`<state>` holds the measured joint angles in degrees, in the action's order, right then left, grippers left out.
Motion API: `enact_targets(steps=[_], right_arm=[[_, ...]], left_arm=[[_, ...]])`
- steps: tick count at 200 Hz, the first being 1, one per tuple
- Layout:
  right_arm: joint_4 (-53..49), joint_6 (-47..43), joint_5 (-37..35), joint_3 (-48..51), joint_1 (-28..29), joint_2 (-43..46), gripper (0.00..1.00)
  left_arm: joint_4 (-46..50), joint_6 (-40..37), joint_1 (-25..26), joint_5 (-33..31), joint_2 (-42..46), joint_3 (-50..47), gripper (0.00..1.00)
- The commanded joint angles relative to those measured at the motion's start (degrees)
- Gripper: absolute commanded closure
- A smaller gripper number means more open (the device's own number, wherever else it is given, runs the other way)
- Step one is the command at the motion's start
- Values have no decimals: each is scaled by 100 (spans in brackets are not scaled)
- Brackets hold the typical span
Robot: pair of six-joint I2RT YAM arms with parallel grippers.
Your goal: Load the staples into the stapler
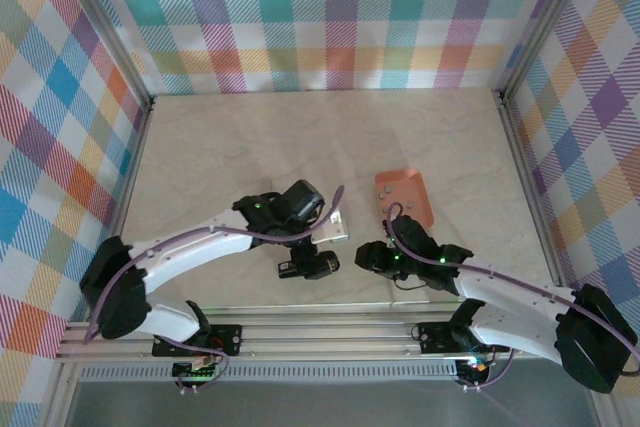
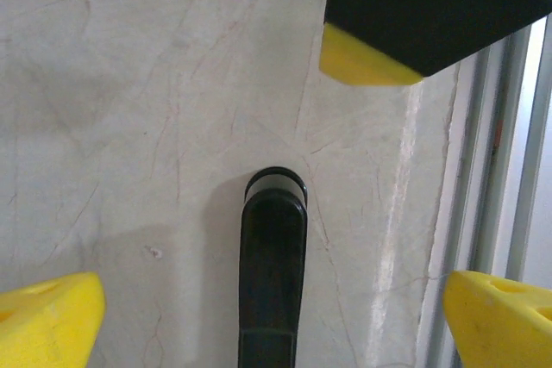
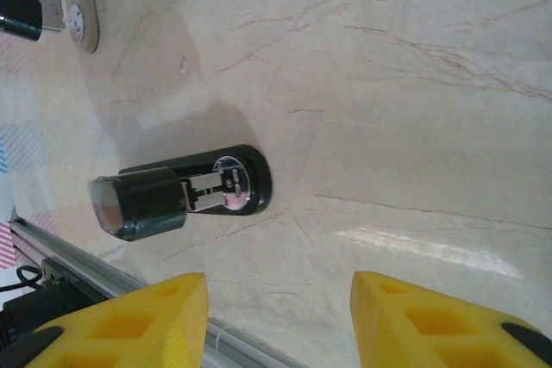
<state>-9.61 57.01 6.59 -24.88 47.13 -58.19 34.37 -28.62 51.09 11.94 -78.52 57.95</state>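
While left jaws stand wide, stapler (image 2: 273,273) lies between, untouched

The table (image 1: 250,147) is pale beige marble with thin brownish veins. The walls (image 1: 330,17) around it carry a plaid of teal, orange, pink, purple, yellow and white. The stapler (image 1: 308,267) is glossy black. Right of the stapler and farther back, a tray (image 1: 404,197) is salmon orange with small pale dots. Both arms are white with black joints and purple cables. The fingers (image 2: 43,316) of the left gripper (image 2: 272,321) and of the right gripper (image 3: 280,321) are bright yellow.
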Motion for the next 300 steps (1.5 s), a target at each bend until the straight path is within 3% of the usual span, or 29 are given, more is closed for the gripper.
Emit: enact_targets(steps=[1,47,70,98,122,158,196,220,251,300], right_arm=[[-41,-397,311,-427,-35,-347,51],[268,-656,953,-1069,-26,-1359,48],[336,-687,1072,-1246,6,-1625,46],[203,-705,1067,-1309,24,-1863,46],[396,-718,1241,-1326,26,-2142,47],[310,-507,1024,-1266,29,-2550,54],[217,-221,761,-903,24,-2777,55],[311,-332,814,-910,26,-2715,55],[-285,-1266,597,-1537,50,-2274,46],[-1084,-4240,86,-2438,203,-1774,34]], left_arm=[[-503,1151,-253,38,557,-529,0],[-1703,3200,-440,64,1591,-1811,0],[-1679,4434,-442,-976,2038,-2256,0],[-715,5859,-450,-2715,2579,-2526,0],[-914,5687,-444,-2525,3125,-2851,0],[-1119,6050,-451,-2581,3584,-3331,0],[-1090,6316,-445,-2921,3340,-3466,0],[-1274,6176,-443,-2766,3028,-3428,0],[-1056,6364,-446,-3000,2852,-3233,0],[-721,6712,-449,-3278,2914,-3137,0]])
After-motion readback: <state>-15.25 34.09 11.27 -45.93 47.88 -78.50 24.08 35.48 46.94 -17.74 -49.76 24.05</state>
